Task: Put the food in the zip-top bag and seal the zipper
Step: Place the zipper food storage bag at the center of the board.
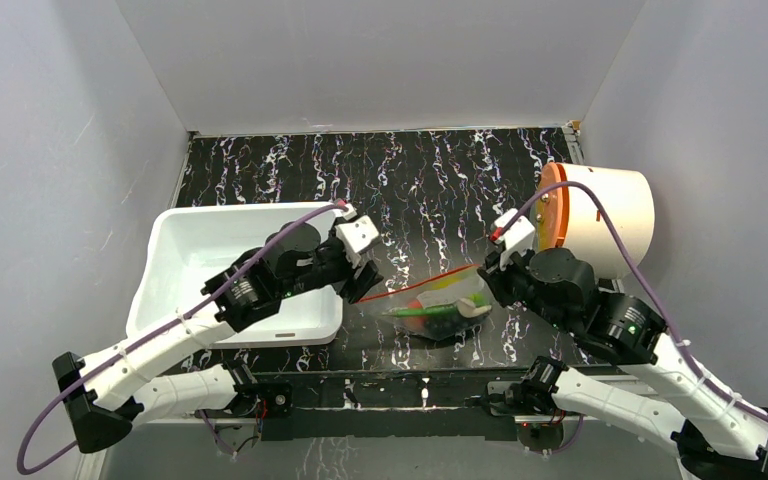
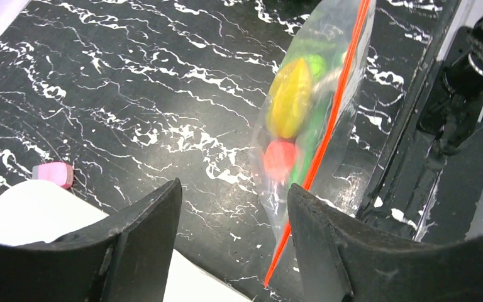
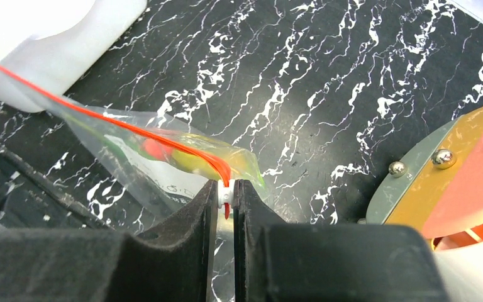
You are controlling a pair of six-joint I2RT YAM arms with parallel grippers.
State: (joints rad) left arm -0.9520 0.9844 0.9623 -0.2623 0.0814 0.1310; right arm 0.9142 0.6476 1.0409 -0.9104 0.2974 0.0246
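Note:
The zip-top bag (image 1: 443,306) hangs over the black marbled table between the two arms, holding the food: a yellow piece (image 2: 289,97), an orange ball (image 2: 280,157) and green pieces (image 2: 314,63). Its zipper (image 2: 333,113) runs as an orange-red line along the mouth. My right gripper (image 3: 226,192) is shut on the zipper's small white tip at the bag's right end. My left gripper (image 2: 234,189) stands open at the bag's left corner; the strip's end passes just beside the right finger (image 2: 314,220), with the bag's edge also between the fingers.
A white plastic bin (image 1: 175,275) sits at the left, under the left arm. A small pink block (image 2: 53,173) lies on the table by the bin. A white cylinder with an orange lid (image 1: 605,215) lies at the back right.

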